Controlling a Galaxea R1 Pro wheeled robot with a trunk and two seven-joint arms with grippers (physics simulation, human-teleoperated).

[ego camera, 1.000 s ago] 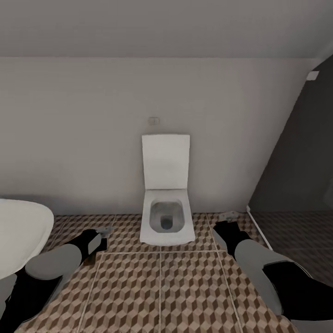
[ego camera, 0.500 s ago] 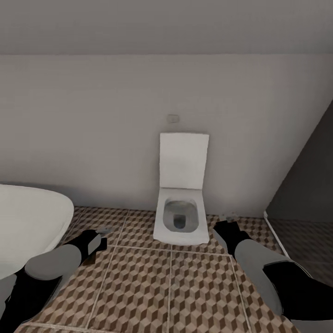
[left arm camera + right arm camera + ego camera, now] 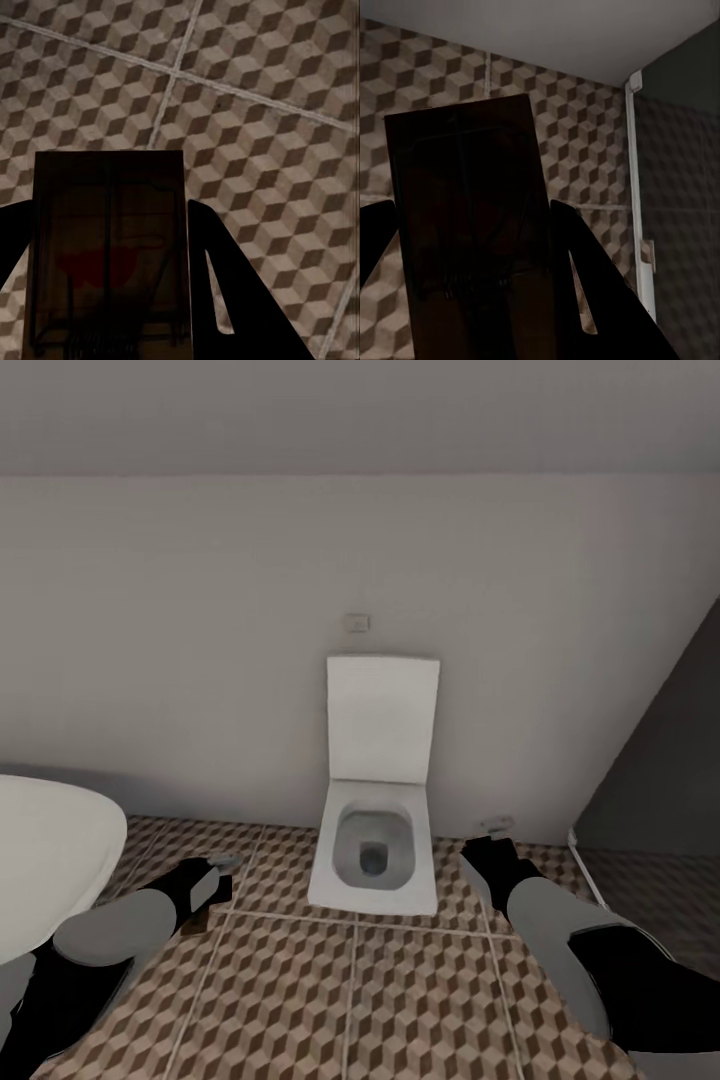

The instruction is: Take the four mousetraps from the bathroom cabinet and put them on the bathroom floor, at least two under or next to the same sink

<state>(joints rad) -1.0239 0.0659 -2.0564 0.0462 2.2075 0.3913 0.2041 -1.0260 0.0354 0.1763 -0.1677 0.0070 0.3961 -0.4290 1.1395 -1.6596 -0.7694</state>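
Each pincer clamped on a mousetrap, left pincer (image 3: 112, 300) and right pincer (image 3: 472, 300), toilet (image 3: 372, 850) mid-frame: I should find the sink, then lower them flat.

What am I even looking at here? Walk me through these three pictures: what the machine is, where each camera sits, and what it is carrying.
This is a simulated two-armed robot in a bathroom. The big picture comes from a camera on its head, looking forward and down. You see its left gripper and right gripper reaching out over the bathroom floor, tiled with a brown cube pattern. Ahead stands a square white toilet with its lid up against the wall; the white curve at the left edge is a bathtub.

The other two pictures come from cameras on each wrist, looking along the gripper's two dark fingers. In the left wrist view, a flat brown mousetrap sits between the fingers, with a red patch on it. In the right wrist view, a second, darker mousetrap is held the same way. Each arm carries one trap.
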